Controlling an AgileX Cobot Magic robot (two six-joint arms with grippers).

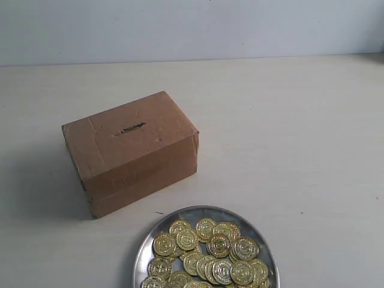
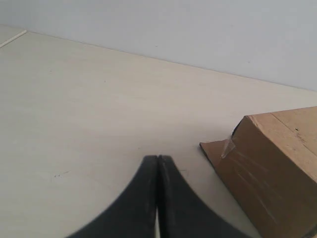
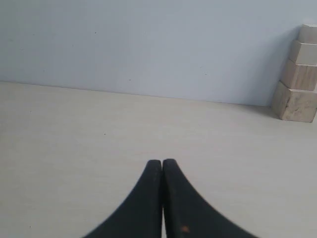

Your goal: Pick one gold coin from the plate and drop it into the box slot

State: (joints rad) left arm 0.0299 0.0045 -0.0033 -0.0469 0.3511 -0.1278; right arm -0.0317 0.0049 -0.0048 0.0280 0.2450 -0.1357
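A brown rectangular cardboard box (image 1: 129,153), banded with glossier brown tape, shows a thin dark slot (image 1: 131,128) on top. Embossed gold coins (image 1: 207,255) gleam yellow against a round silver metal plate (image 1: 191,214). The flat worktop (image 1: 288,138) is plain pale cream, and the wall (image 1: 192,27) is light blue-grey. The left tool (image 2: 157,158) and right tool (image 3: 162,161) are matte black, the right with a small orange speck. Stacked wooden blocks (image 3: 297,74) are pale beige, faintly grained.

One box (image 1: 135,150), one slot (image 1: 131,129), one plate (image 1: 198,211), roughly twenty gold coins (image 1: 210,255) showing, four stacked wooden blocks (image 3: 298,74), and two tools: left tool (image 2: 157,159), right tool (image 3: 162,162).
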